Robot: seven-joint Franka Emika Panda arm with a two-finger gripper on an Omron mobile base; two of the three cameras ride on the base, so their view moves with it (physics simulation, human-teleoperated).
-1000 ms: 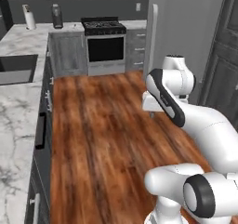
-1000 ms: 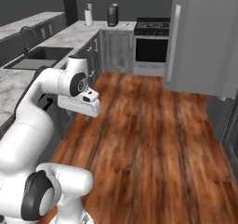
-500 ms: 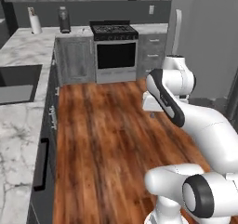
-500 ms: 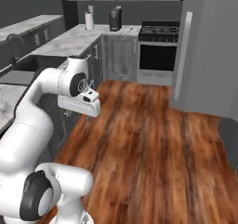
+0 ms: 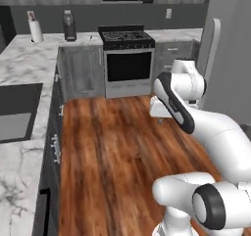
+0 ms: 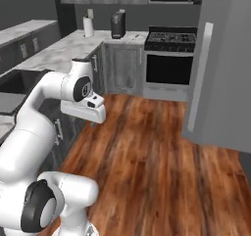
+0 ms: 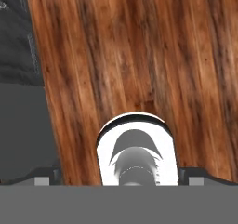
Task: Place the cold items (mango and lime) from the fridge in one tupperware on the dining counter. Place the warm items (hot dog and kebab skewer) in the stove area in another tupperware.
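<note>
base has moved forward toward the fridge [image 6: 218,68], stove [image 5: 128,59] now left of it; tool [image 7: 119,179] released, empty; nothing collected yet.

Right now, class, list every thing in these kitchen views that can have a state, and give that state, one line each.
gripper: open, holding nothing, pointed down at the wood floor.
fridge: door shut.
oven: door shut.
cabinet beside the oven: door shut.
sink: no water running that can be seen.
paper towel roll: standing upright on the counter.
</note>
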